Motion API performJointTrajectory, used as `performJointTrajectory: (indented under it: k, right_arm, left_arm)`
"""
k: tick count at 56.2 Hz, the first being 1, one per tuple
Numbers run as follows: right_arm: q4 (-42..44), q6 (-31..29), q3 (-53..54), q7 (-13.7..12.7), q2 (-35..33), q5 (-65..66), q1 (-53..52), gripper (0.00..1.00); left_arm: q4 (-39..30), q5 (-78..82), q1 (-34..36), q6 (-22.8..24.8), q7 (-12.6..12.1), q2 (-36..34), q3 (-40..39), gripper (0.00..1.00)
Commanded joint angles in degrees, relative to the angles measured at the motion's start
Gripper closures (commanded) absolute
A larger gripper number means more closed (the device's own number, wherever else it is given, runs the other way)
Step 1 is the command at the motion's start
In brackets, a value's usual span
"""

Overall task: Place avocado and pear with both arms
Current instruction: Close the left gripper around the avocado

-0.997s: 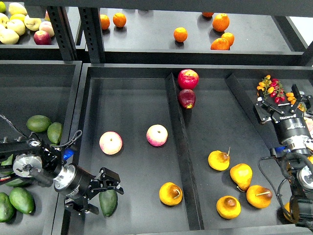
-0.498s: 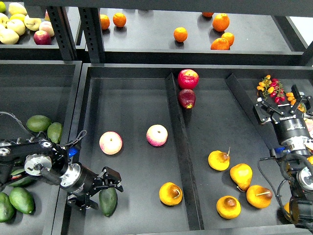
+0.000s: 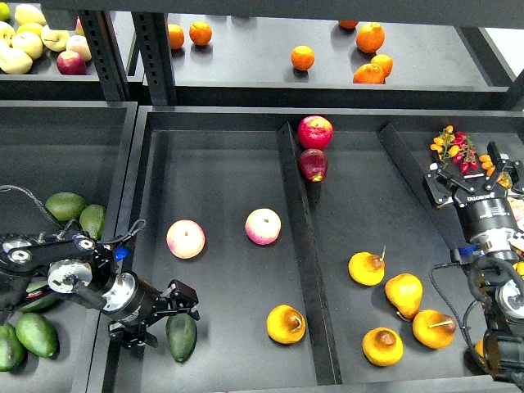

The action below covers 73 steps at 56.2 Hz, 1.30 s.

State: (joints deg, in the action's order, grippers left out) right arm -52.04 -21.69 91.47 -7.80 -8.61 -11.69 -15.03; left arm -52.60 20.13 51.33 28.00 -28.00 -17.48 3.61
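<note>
The avocado — smooth, firm, likely slippery — wants gripping across its middle; left pincer open beside it, right pincer open, empty.

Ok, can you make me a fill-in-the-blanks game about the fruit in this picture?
1. The left tool is right next to a dark green ____.
2. The lone pear shares the left compartment with two pink-yellow ____.
3. Right of the divider, the number of pears lying together is ____.
4. The round fruits on the back shelf behind the tray are colored ____.

Missing words: avocado; apples; five; orange
</note>
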Motion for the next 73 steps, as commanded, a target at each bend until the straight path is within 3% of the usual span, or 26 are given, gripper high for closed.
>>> performJointTrajectory:
  k: [1, 50, 73]
  right_arm:
    - [0.0, 0.0, 0.0, 0.1, 0.0, 0.0, 0.0, 0.0]
    - [-0.9, -0.1, 0.0, 0.1, 0.1, 0.0, 0.0, 0.0]
    - [-1.2, -0.1, 0.1, 0.2, 0.1, 0.0, 0.0, 0.0]
  left_arm:
    - [1.4, 0.0, -0.1, 0.0, 0.0, 1.0, 0.0, 0.0]
    - [6.3, 0.3, -0.7, 0.0, 0.0, 5.0, 1.3, 0.0]
    - [7.0, 1.1, -1.8, 0.0, 0.0, 5.8, 1.2, 0.06]
